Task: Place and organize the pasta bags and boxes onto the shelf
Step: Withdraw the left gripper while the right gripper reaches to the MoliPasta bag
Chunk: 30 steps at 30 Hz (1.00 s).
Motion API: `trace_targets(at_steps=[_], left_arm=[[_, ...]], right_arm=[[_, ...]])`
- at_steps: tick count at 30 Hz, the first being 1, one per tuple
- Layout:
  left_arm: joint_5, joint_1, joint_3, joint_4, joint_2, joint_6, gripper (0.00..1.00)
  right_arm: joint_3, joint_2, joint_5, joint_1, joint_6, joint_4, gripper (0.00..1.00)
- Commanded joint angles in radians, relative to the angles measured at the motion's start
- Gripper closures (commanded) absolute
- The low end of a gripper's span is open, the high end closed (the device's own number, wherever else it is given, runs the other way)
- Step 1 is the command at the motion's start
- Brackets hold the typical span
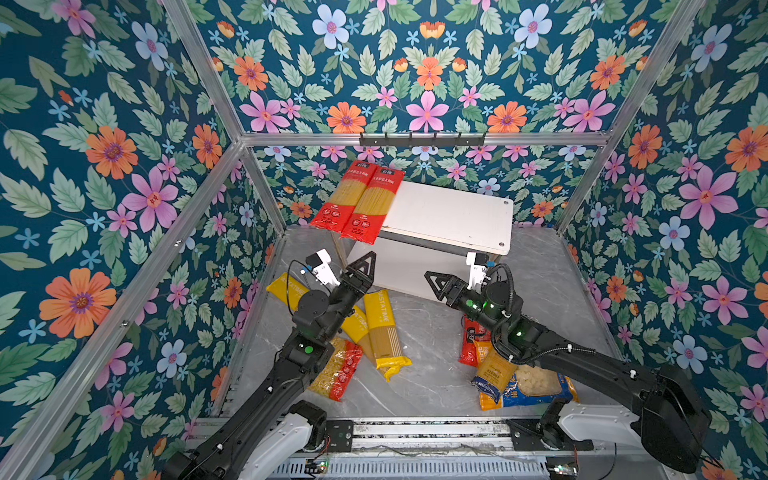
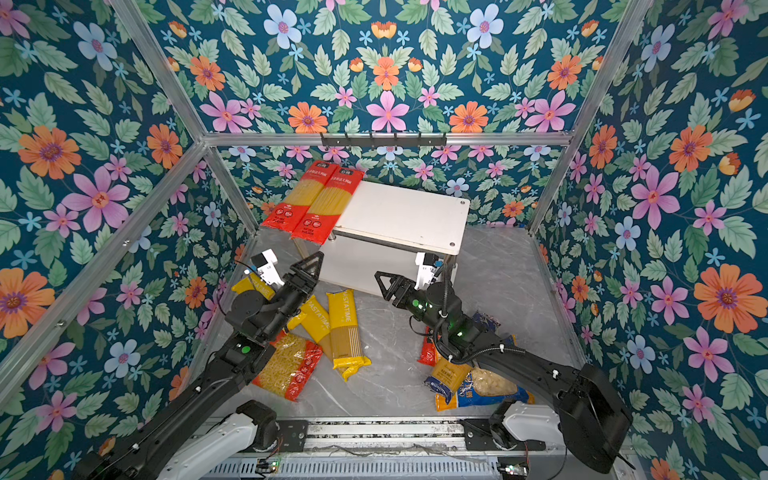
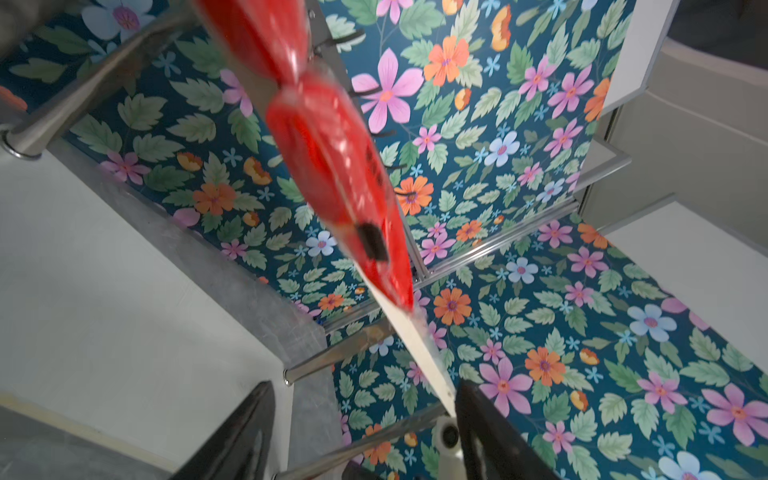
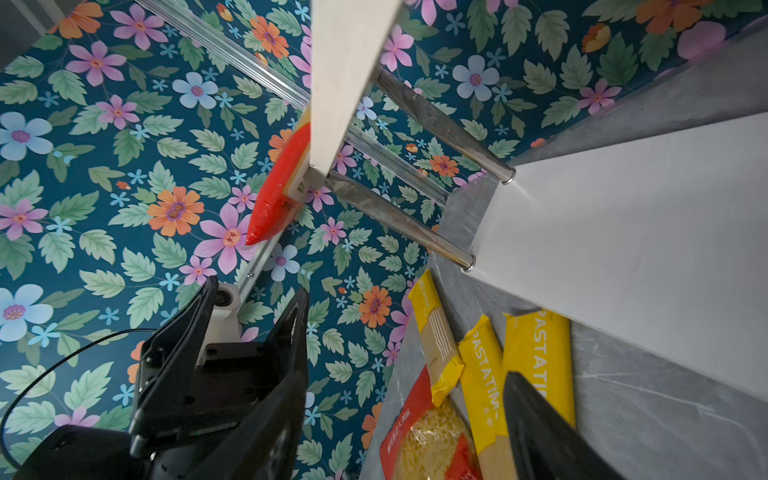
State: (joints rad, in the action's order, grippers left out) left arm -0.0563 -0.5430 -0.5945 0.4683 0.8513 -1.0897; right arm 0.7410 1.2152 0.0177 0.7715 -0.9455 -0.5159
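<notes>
So far, two of the nine packs are up: the two red spaghetti packs [image 1: 357,201] lie side by side on the top board of the shelf [image 1: 453,216], just above and beyond the tips of the left gripper [image 1: 368,261]. Their lower ends hang over the board's edge toward that gripper. In the left wrist view its fingers [image 3: 490,432] stand apart with nothing between them, so it is released and empty.

The right gripper [image 1: 431,284] is likewise spread and empty. It hovers before the shelf's lower tier, with its tips pointing across toward the left gripper.

Seven packs are left on the grey tabletop [image 1: 436,374]. Below and behind the left gripper, along its arm, lie the three yellow PASTATIME packs [image 1: 384,328] and a red macaroni bag [image 1: 338,370]. Behind the right gripper, partly under its arm, lie the second red macaroni bag [image 1: 469,345], the navy-gold spaghetti [image 1: 492,372] and the blue-orange shells [image 1: 536,386].

By my reckoning the task is in its early part. Most of the top board is bare, and the visible part of the lower tier holds nothing.
</notes>
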Motion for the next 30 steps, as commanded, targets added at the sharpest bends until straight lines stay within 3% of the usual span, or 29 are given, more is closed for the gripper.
trace_targets(at_steps=[1, 5, 15, 23, 30], left_arm=[[0.083, -0.076, 0.038, -0.003, -0.006, 0.098, 0.29], [0.117, -0.146, 0.083, 0.042, 0.03, 0.133, 0.3], [0.203, -0.326, 0.116, 0.085, 0.207, 0.279, 0.31], [0.225, -0.445, 0.095, 0.17, 0.384, 0.295, 0.32], [0.179, -0.496, 0.032, 0.189, 0.506, 0.32, 0.31]], right_arm=[[-0.006, -0.029, -0.036, 0.001, 0.027, 0.081, 0.25], [-0.025, -0.075, -0.069, 0.002, 0.031, 0.225, 0.26], [-0.053, -0.233, -0.189, -0.012, 0.054, 0.865, 0.32], [-0.131, -0.381, -0.115, -0.166, 0.081, 1.114, 0.32], [-0.138, -0.46, 0.002, -0.406, 0.176, 1.221, 0.3]])
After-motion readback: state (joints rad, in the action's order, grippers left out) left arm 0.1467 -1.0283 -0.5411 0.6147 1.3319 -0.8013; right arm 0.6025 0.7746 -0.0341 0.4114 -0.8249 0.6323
